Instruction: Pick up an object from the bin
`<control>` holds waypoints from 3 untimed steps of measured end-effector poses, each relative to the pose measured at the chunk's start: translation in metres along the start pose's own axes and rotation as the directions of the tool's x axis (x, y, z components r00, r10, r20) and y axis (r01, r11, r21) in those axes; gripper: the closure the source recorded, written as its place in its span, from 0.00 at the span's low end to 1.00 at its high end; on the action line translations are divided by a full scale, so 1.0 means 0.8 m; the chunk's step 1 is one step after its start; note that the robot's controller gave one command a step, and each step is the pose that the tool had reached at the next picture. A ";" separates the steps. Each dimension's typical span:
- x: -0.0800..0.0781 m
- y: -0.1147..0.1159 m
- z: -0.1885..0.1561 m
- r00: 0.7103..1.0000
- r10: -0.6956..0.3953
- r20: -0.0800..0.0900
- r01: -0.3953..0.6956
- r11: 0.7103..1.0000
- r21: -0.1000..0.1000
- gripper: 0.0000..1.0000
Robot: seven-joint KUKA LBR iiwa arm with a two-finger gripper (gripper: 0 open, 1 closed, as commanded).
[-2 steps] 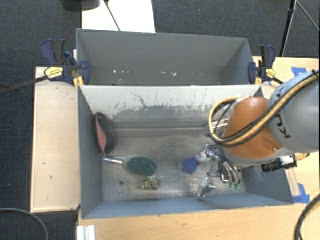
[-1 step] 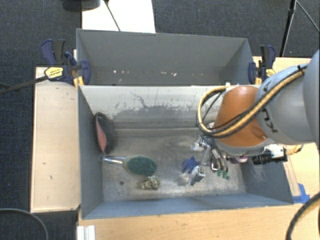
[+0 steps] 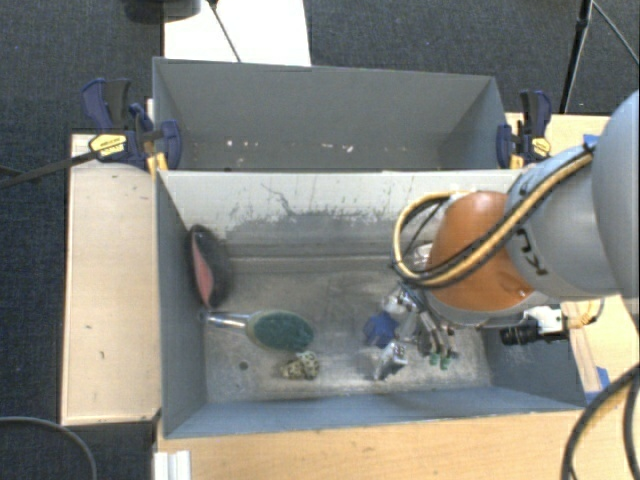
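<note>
My pincer (image 3: 400,353) hangs low at the right of the bin (image 3: 330,403), just beside a blue thing (image 3: 378,328) and seemingly placed to take it, though my wrist hides how wide it stands.

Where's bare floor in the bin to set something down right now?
Bare floor lies mid-bin, between the green paddle and the blue object, and along the back wall. Crowded around the gripper and by the speckled lump.

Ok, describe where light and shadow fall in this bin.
Camera view: the bin's far wall is brightly lit; the arm shades the floor's right corner by the end effector; the green oval-headed tool lies in even light, no glare.
</note>
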State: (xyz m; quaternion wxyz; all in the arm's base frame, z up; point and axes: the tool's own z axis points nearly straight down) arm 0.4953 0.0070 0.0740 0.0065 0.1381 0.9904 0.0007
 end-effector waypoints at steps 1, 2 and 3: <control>0.017 0.008 -0.001 0.970 0.242 0.006 -0.242 0.970 -0.005 0.00; 0.015 0.006 -0.003 0.970 0.241 0.012 -0.241 0.970 -0.006 1.00; 0.011 0.007 -0.083 0.971 0.237 -0.005 -0.237 0.971 0.002 1.00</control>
